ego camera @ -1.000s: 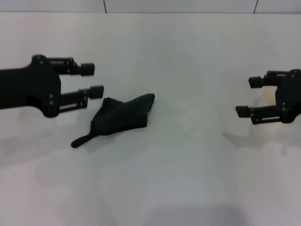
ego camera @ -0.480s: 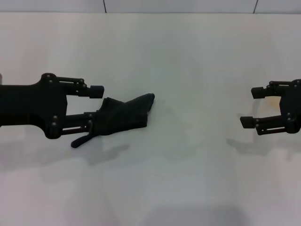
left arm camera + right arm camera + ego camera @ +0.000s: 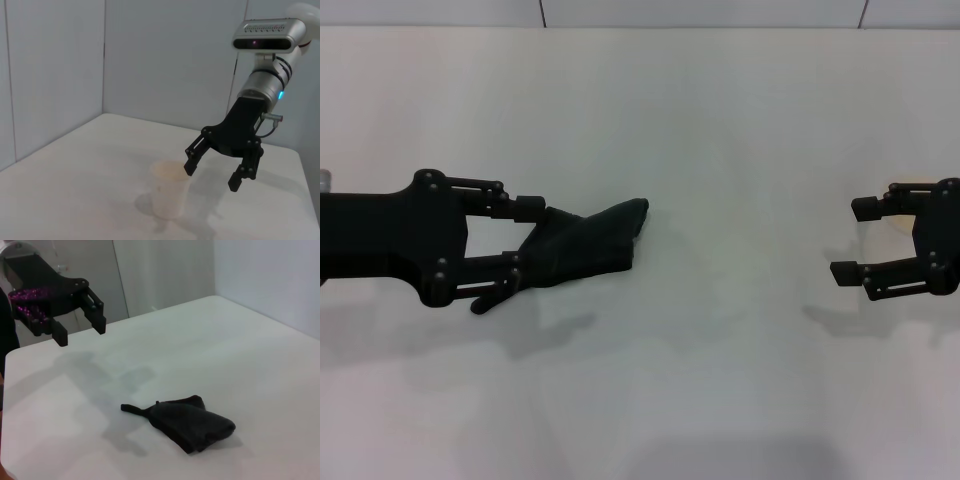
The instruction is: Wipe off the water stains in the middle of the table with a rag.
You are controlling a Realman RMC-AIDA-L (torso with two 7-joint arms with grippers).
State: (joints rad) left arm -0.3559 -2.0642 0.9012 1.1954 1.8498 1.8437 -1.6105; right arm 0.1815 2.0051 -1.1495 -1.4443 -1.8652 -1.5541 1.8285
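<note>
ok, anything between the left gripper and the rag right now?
Nothing visible. The left gripper hovers with jaws open above the table, and only empty air lies between it and the rag. In the head view its jaws overlap the rag's end. The right gripper is off to the right, near a translucent cup.

The left gripper (image 3: 522,240) covers the rag's (image 3: 582,247) near end. The right gripper (image 3: 852,240) is cut by the frame edge, hiding most of a cup (image 3: 905,190).

Plain black rag (image 3: 582,248), black L pincer (image 3: 523,236) & R pincer (image 3: 856,240), plain white table (image 3: 720,120).
</note>
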